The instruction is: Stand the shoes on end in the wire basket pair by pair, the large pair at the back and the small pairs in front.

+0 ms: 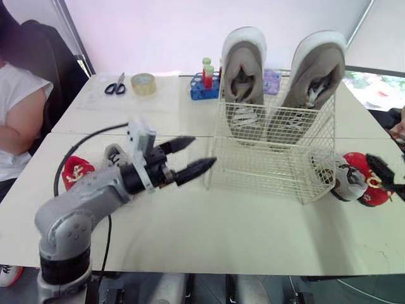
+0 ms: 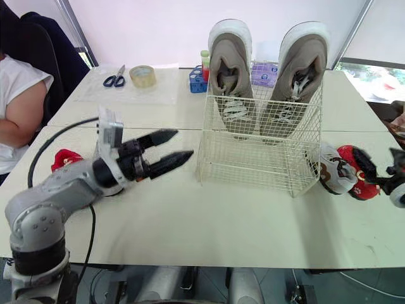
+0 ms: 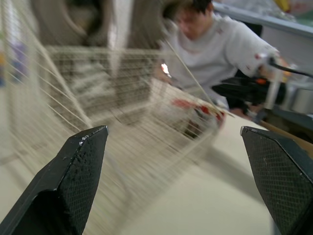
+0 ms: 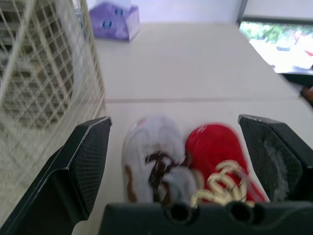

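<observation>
The white wire basket point(image 1: 256, 170) stands mid-table. Two large grey shoes point(image 1: 244, 69) point(image 1: 317, 68) stand on end against its back wall. My left gripper point(image 1: 202, 152) hovers open and empty just left of the basket, pointing at it. Behind that arm lie a small red shoe point(image 1: 74, 172) and a small white-grey shoe point(image 1: 115, 154), partly hidden. Right of the basket a small white shoe point(image 4: 151, 156) and a small red shoe point(image 4: 217, 156) lie side by side. My right gripper point(image 4: 173, 119) is open just short of them, its fingers point(image 4: 88, 161) spread no wider than the pair.
At the back of the table are scissors point(image 1: 115, 85), a tape roll point(image 1: 143, 83), a blue rack of tubes point(image 1: 205, 84) and a purple tissue pack point(image 4: 113, 22). A seated person point(image 1: 16, 120) is at the far left. A black cable point(image 1: 82, 142) trails by my left arm.
</observation>
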